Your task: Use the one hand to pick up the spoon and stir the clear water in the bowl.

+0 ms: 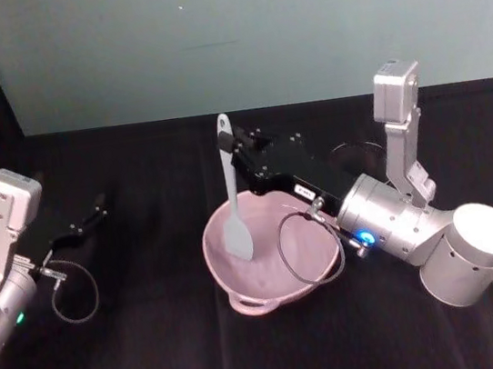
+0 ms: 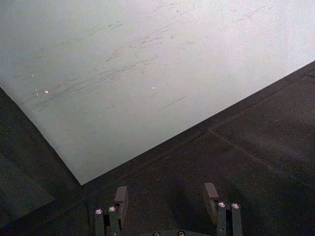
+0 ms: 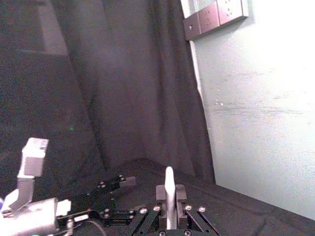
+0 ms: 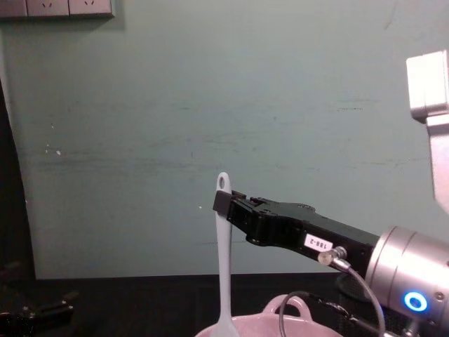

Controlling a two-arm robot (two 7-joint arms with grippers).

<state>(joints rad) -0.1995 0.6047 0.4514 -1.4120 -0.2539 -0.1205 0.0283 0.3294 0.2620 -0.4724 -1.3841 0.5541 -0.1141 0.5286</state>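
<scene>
The pale pink bowl (image 1: 213,261) sits mid-table, and its rim shows low in the chest view (image 4: 266,319). The white spoon (image 1: 232,196) stands nearly upright, its flat head down inside the bowl. My right gripper (image 1: 235,154) is shut on the upper part of the handle, just below the hole. The chest view shows the same grip (image 4: 224,205) on the spoon (image 4: 224,274), and in the right wrist view the handle (image 3: 169,194) rises between the fingers. My left gripper (image 2: 166,196) is parked at the table's left (image 1: 94,210), open, holding nothing.
Black cloth covers the table (image 1: 159,344), with a pale wall (image 1: 225,31) behind it. A dark round object (image 1: 355,153) stands behind the right arm. A cable loop (image 1: 311,249) from the right wrist hangs over the bowl's right side.
</scene>
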